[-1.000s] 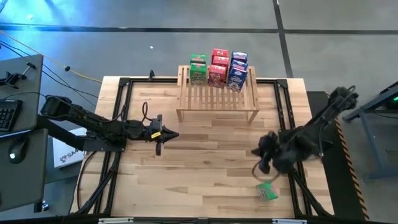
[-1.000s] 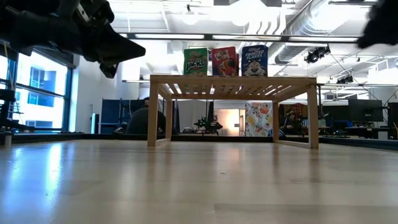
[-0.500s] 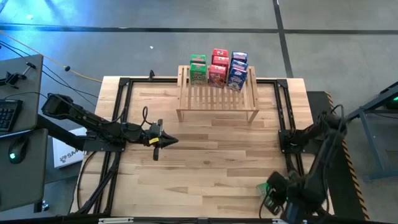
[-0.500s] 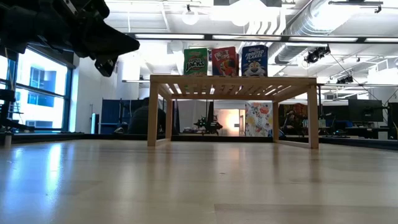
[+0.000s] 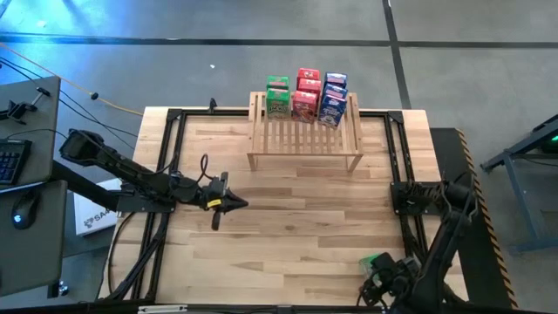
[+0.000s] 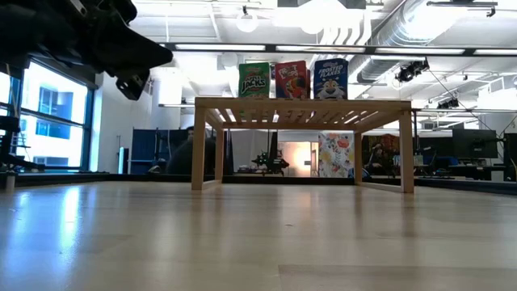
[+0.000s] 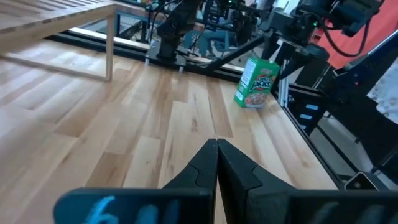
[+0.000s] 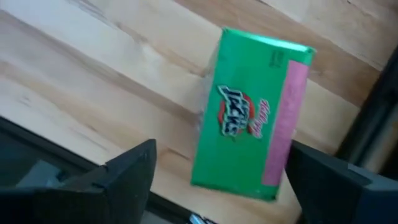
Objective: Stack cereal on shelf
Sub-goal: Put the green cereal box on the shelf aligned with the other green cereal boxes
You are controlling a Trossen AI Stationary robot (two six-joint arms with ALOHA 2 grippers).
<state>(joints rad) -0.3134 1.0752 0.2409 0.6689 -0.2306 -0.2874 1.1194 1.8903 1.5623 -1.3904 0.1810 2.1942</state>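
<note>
Green cereal box [image 8: 255, 124] between spread right pincer [image 8: 230, 171] fingers.

A robotics lab in an open industrial hall is showing here — exposed ducts [image 6: 420, 32] and strip lights [image 6: 242, 47] are running overhead, monitors [image 6: 472, 144] are glowing at desks behind, and a keyboard [image 5: 10, 161] and mouse [image 5: 21, 209] are sitting beside the framed wooden table [image 5: 288, 218].

Green cereal box [image 8: 252, 146] upright, shelf [image 5: 305, 138] well apart.
</note>
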